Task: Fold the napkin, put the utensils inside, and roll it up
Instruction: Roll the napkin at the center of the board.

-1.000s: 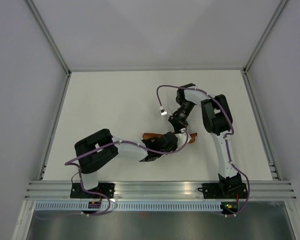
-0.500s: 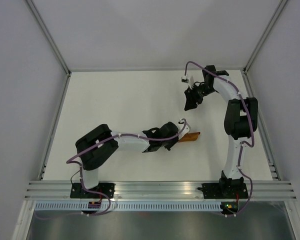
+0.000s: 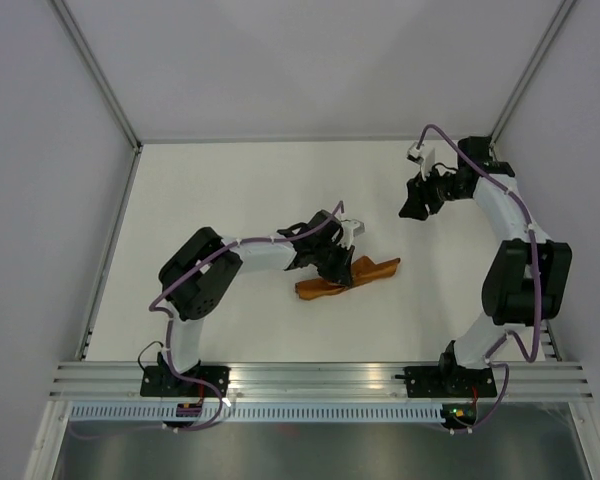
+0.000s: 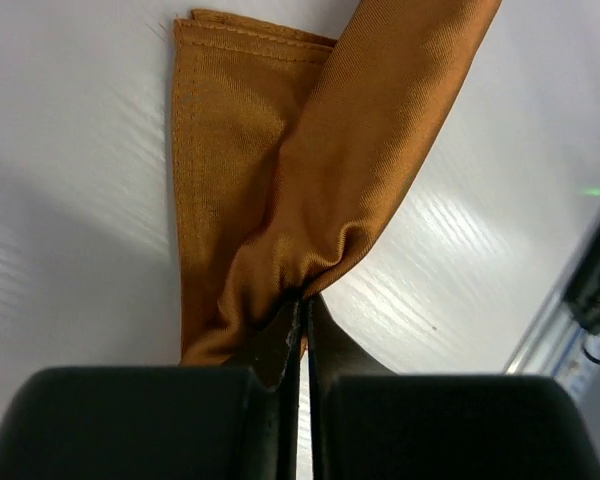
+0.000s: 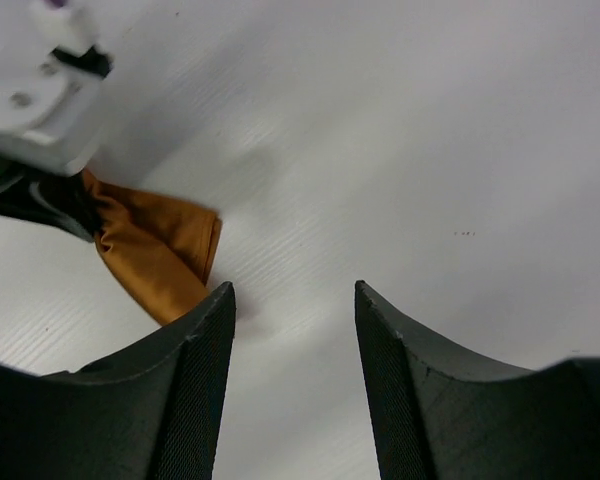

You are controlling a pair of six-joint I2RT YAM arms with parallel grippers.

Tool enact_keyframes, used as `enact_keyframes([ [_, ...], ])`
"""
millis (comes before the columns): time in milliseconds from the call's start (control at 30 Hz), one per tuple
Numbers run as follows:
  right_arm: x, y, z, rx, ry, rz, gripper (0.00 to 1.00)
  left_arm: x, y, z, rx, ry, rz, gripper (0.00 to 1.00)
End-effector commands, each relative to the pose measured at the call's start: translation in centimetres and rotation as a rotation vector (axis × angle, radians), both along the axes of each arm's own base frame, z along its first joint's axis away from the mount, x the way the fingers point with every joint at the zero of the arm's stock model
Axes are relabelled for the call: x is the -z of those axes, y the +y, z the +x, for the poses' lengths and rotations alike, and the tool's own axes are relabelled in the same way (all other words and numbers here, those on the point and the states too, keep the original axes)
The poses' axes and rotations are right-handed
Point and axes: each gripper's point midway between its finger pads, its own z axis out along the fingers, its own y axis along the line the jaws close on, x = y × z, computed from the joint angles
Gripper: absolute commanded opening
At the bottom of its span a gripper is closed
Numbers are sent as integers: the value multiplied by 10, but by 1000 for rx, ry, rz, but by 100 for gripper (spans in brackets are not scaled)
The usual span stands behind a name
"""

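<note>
We judge the task barely begun: our left gripper (image 4: 302, 305) pinches a bunched fold of the napkin (image 3: 375, 268) mid-table (image 3: 230, 190), our right gripper (image 5: 295, 292) hangs spread well apart, and no utensils show.

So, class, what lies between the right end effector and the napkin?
Nothing: only bare white table separates the right end effector from the napkin. The top external view shows it, and the right wrist view agrees.

No readable text, label, brand, number or sign on anything in view.
</note>
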Motion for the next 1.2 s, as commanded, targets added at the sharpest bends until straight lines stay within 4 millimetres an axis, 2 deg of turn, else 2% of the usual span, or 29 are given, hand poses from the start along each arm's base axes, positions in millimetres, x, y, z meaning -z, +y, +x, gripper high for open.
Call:
enact_keyframes([
  [0,-23,8,-18,-76,-182,-25,57,36,40,-60,-71,448,149,2],
  [200,-10,22,-63,-248,-284,-105,58,20,31,-59,-109,604,75,2],
  [267,6,32,-91,-343,-279,-138,60,17,31,-61,-107,635,71,2],
  [300,12,43,-99,-393,-299,-157,60,15,30,-58,-104,629,67,2],
  [333,13,49,-94,-408,-361,-182,62,13,31,-59,-99,638,66,2],
  [367,29,49,-108,-422,-364,-223,64,12,31,-58,-101,645,60,2],
  [400,33,61,-114,-468,-396,-228,65,11,32,-58,-103,646,60,2],
  [433,33,67,-114,-485,-445,-234,68,11,33,-59,-102,653,61,2],
  [500,45,78,-130,-537,-453,-247,69,10,34,-60,-100,664,58,2],
  [633,59,94,-134,-579,-506,-288,70,14,37,-63,-94,689,59,2],
  [767,73,109,-148,-641,-512,-308,70,13,37,-64,-89,698,53,2],
  [1067,104,116,-152,-730,-461,-381,69,10,34,-62,-84,707,39,2],
  [1167,114,115,-152,-743,-435,-390,62,9,34,-61,-84,707,37,2],
])
